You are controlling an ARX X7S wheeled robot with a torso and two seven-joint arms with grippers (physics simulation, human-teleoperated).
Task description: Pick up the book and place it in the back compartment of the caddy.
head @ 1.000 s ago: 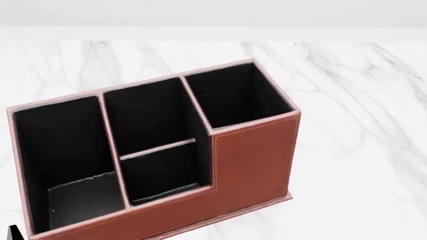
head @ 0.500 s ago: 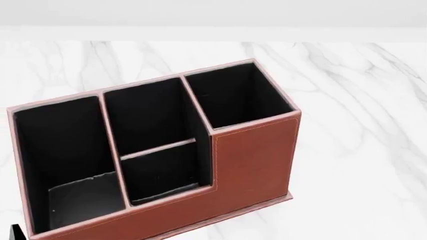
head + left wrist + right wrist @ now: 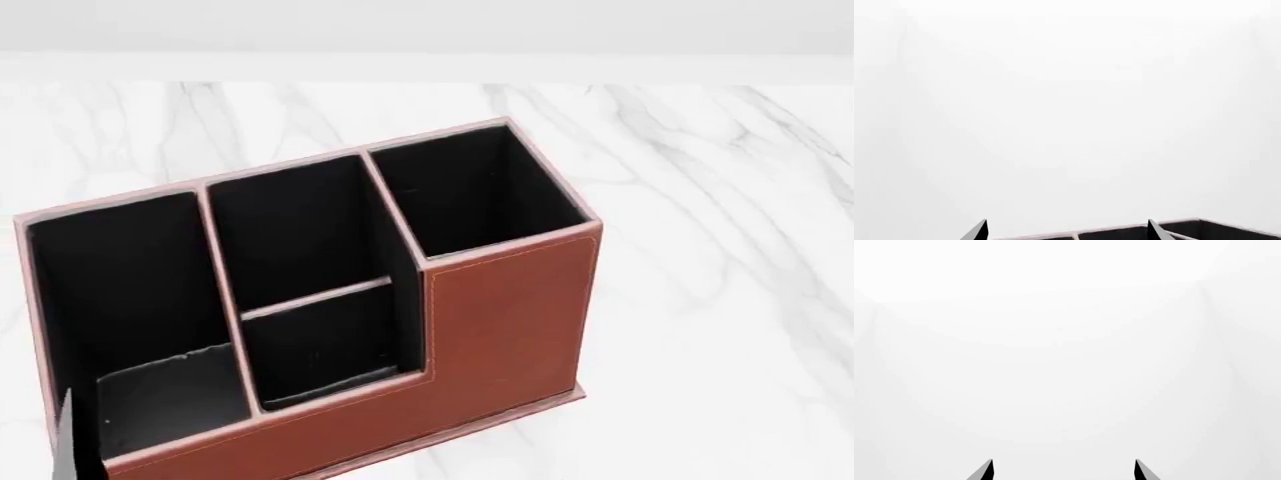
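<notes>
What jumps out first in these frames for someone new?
The big reddish-brown caddy dominates the head view, standing on the white marble table with all four black-lined compartments showing no book. A dark sliver of arm or gripper pokes in at that view's lower left corner. Both wrist views are almost blank white, with the left gripper and right gripper spread open.

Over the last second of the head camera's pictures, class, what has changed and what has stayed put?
A dark, pale-edged part at the head view's lower left has come up along the picture's left edge, now overlapping the caddy's left front corner; before, only a small black tip showed there. It is probably the left arm, though that cannot be confirmed. Nothing was taken hold of or let go. The caddy and the marble table are unmoved; the book is out of sight.
</notes>
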